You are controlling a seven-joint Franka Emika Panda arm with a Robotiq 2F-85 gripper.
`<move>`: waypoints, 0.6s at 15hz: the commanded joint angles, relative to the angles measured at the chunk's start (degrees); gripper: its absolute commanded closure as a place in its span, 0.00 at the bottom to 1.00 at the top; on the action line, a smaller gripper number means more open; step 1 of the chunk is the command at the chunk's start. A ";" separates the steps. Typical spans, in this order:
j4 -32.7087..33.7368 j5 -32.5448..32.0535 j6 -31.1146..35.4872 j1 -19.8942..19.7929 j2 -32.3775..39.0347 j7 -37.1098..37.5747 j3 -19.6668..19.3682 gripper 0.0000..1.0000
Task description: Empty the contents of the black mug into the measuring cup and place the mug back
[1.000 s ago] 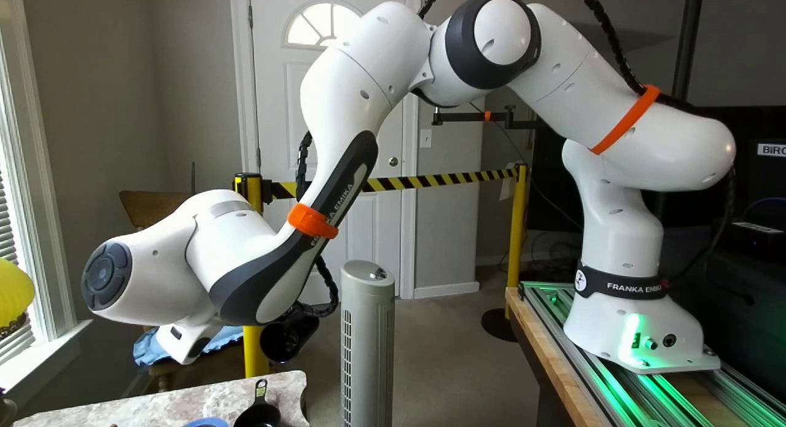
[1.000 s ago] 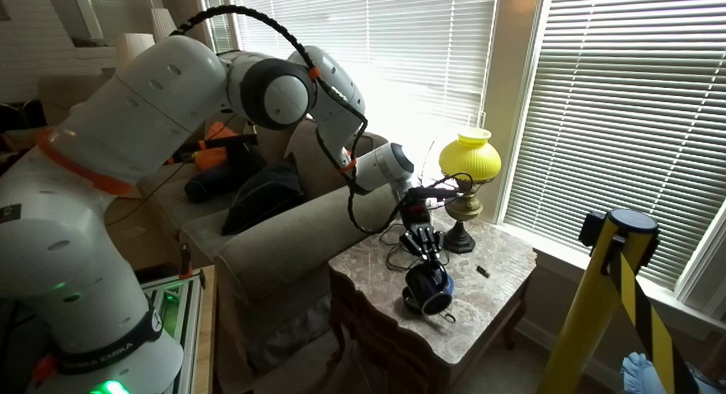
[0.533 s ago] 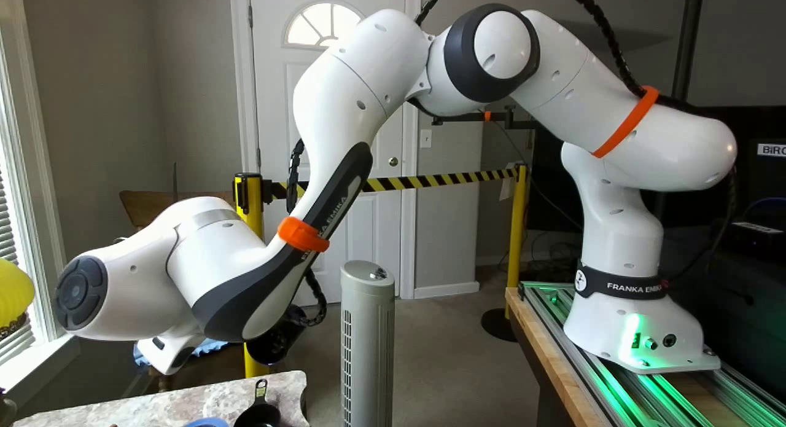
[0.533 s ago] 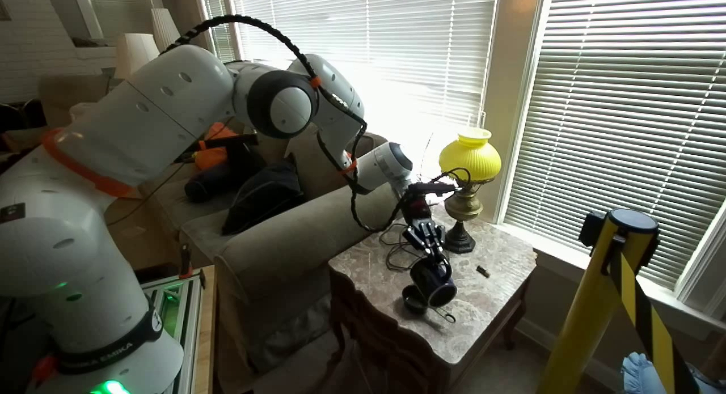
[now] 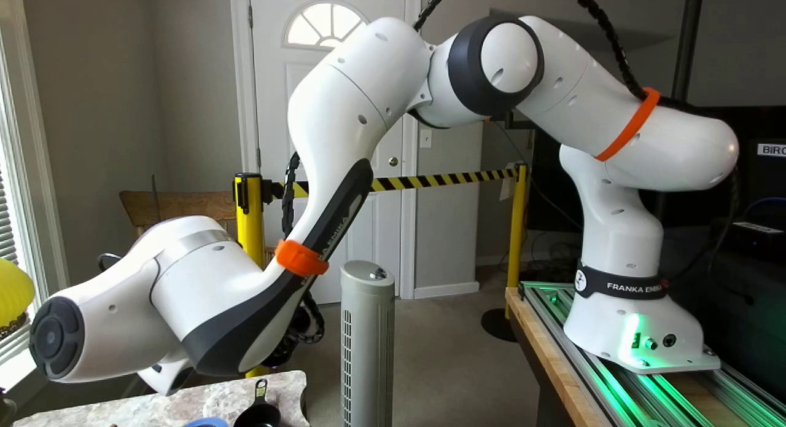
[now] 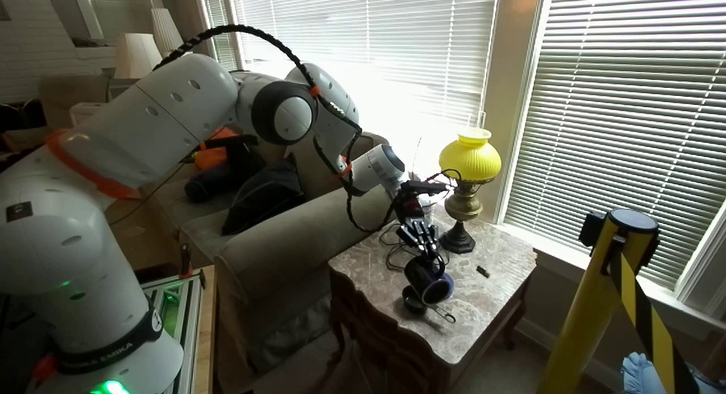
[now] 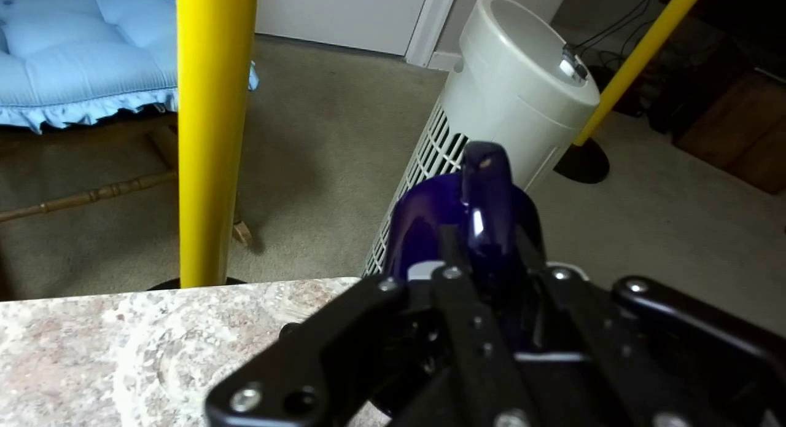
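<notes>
Currently the arm (image 5: 393, 70) climbs from its base (image 5: 605, 335), folds over at the elbow (image 5: 506, 58) and slants steeply down again, so that the wrist (image 5: 116, 335) hangs low above the desk (image 5: 209, 399). In both exterior views it reaches well out from the base and ends near the yellow lamp (image 6: 469, 159). The fingers (image 7: 463, 322) are closed around the handle (image 7: 488, 193) of the dark mug (image 7: 424, 224); in the wrist view the handle stands between them, one finger on either side. The body of the mug is just beyond the ends of the fingers, seen against the fan (image 7: 506, 101) and the floor (image 7: 307, 150). The mug is held off the desk and tipped far from upright; in an exterior view its mouth (image 6: 437, 292) is turned towards the camera, and the inside is too dark to tell what it holds. From that angle the mug overlaps part of the measuring cup (image 6: 414, 302), which sits on the desk; whether it is directly above the cup I cannot tell. In an exterior view the cup's handle (image 5: 261, 391) shows plainly, while the arm hides nearly all of the mug.
</notes>
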 commanded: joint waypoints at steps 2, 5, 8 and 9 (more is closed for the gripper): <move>3.68 -2.73 -5.49 1.24 2.92 -1.45 0.13 0.95; 4.69 -3.49 -6.84 1.58 4.09 -1.74 0.05 0.95; 5.70 -4.49 -7.85 1.87 4.96 -2.27 -0.01 0.95; 6.14 -4.76 -8.00 1.87 5.29 -2.39 -0.02 0.95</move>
